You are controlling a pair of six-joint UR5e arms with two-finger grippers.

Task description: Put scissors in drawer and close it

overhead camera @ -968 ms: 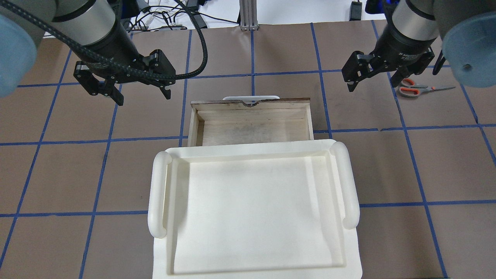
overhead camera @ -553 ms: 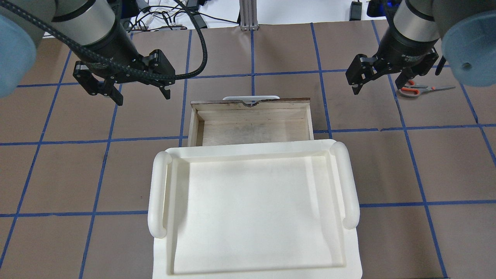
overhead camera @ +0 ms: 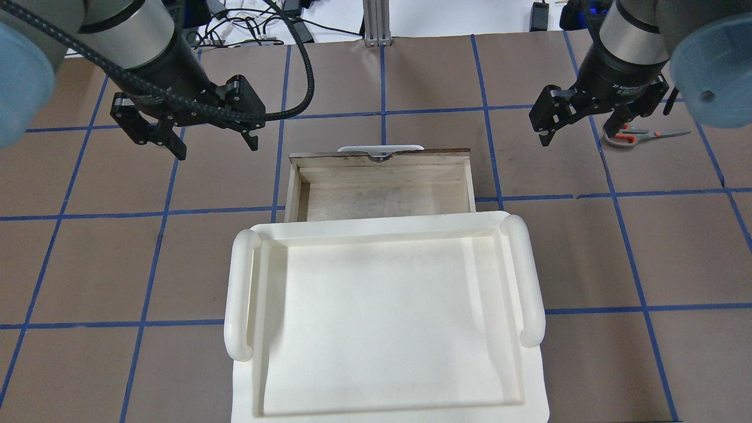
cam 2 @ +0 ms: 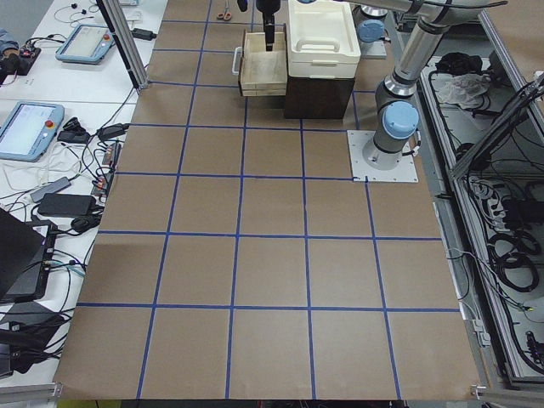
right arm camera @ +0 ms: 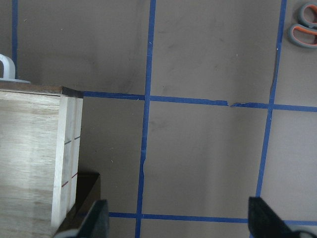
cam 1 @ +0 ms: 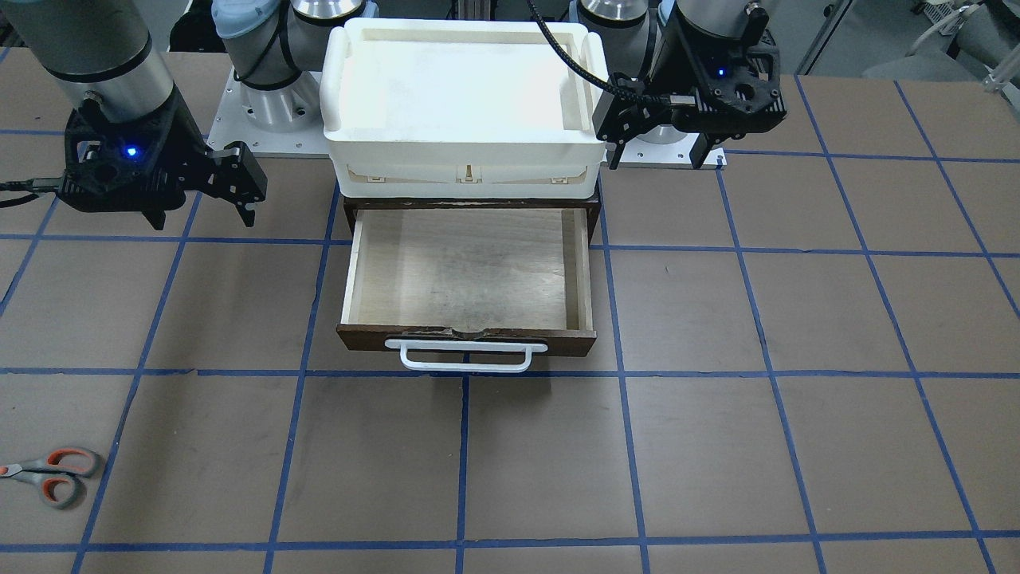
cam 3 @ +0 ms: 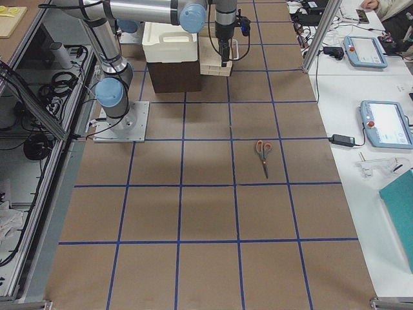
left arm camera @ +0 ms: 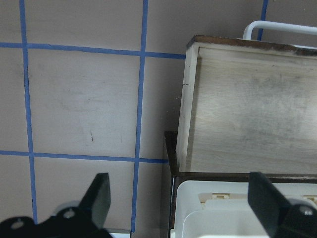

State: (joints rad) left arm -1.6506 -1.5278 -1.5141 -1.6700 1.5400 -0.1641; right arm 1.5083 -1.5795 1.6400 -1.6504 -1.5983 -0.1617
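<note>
The scissors [cam 1: 49, 475] lie flat on the table with grey handles lined orange, far on my right side. They also show in the overhead view [overhead camera: 646, 136], partly hidden behind my right gripper, and at the top right corner of the right wrist view [right arm camera: 304, 28]. The drawer [cam 1: 466, 271] is pulled open and empty, with a white bar handle [cam 1: 466, 356]. My right gripper [overhead camera: 577, 136] is open and empty, above the table between drawer and scissors. My left gripper [overhead camera: 217, 150] is open and empty, hovering left of the drawer [left arm camera: 257, 114].
A large white tray [overhead camera: 382, 230] sits on top of the dark cabinet [cam 1: 594, 209] that the drawer slides into. The brown table mat has a blue tape grid. Cables and devices lie beyond the table's far edge [overhead camera: 247, 29].
My right gripper has moved right and a little farther out toward the scissors, now covering more of their handles. The left arm has not moved.
</note>
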